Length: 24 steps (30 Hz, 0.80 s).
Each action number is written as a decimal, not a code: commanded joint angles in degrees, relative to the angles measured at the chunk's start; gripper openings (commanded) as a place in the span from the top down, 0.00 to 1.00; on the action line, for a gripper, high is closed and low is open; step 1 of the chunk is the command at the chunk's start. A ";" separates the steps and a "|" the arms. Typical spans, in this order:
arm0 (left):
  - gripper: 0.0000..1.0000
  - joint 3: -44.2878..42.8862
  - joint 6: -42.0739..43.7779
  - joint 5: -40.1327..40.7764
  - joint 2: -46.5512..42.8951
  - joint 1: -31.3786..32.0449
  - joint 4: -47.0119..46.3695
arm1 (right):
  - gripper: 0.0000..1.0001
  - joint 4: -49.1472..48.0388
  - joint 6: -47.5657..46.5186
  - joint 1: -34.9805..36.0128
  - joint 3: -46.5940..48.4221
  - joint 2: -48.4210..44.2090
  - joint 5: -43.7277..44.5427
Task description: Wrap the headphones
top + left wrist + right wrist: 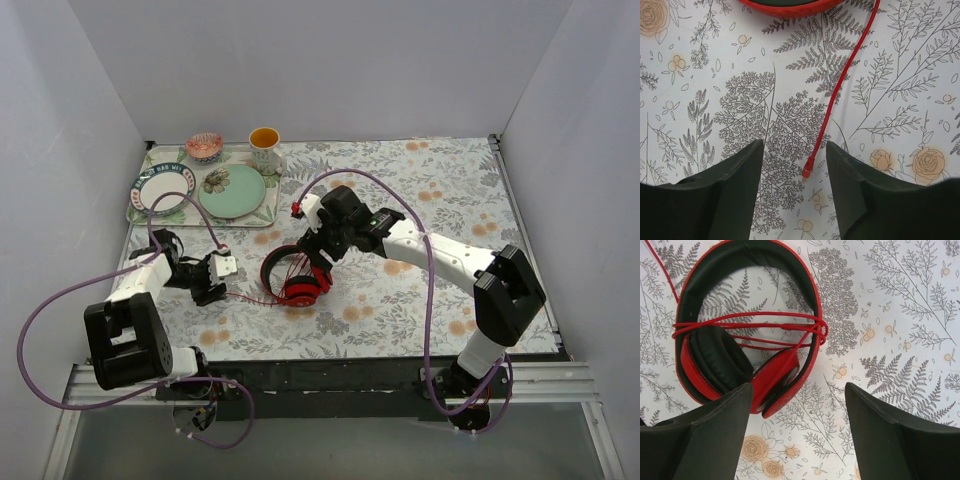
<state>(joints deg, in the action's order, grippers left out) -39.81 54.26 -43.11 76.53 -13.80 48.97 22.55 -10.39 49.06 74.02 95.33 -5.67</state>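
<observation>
The red headphones [298, 281] lie folded on the flowered table, mid-front. In the right wrist view the headphones [747, 260] have the thin red cable [750, 320] wound in several turns across the headband. My right gripper [799, 390] is open and empty, hovering over the table beside the red earcup [775, 377]; in the top view it [320, 252] is just behind the headphones. The cable's loose end [840, 90] trails left, and its plug [807, 171] lies on the table between my open left gripper [794, 145]'s fingers, touching neither. The left gripper [220, 286] is left of the headphones.
A tray [140, 212] at the back left holds two plates, a small pink bowl [204, 146] and a mug [265, 146]. White walls close in the table on three sides. Thick purple robot cables [430, 290] loop over both arms.
</observation>
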 commanded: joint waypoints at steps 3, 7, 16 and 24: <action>0.63 0.26 3.92 -3.82 0.28 -0.08 0.34 | 0.18 -1.62 1.51 -1.86 -2.12 -2.96 -0.12; 0.78 -0.53 4.71 -3.30 1.42 0.53 1.91 | 0.20 -1.45 2.92 -3.35 -3.09 -1.64 -1.27; 0.76 0.44 5.16 -0.22 2.83 1.15 1.92 | 0.22 -1.81 4.06 -4.32 -3.09 -0.32 -3.64; 1.00 -0.52 4.89 -2.05 1.52 1.32 0.86 | 0.23 -2.68 4.50 -4.23 -3.00 0.82 -5.40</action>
<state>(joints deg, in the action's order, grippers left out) -39.79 58.22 -42.59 79.57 -12.62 50.43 22.13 -7.09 44.75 70.48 95.04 -8.95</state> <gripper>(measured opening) 0.021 0.772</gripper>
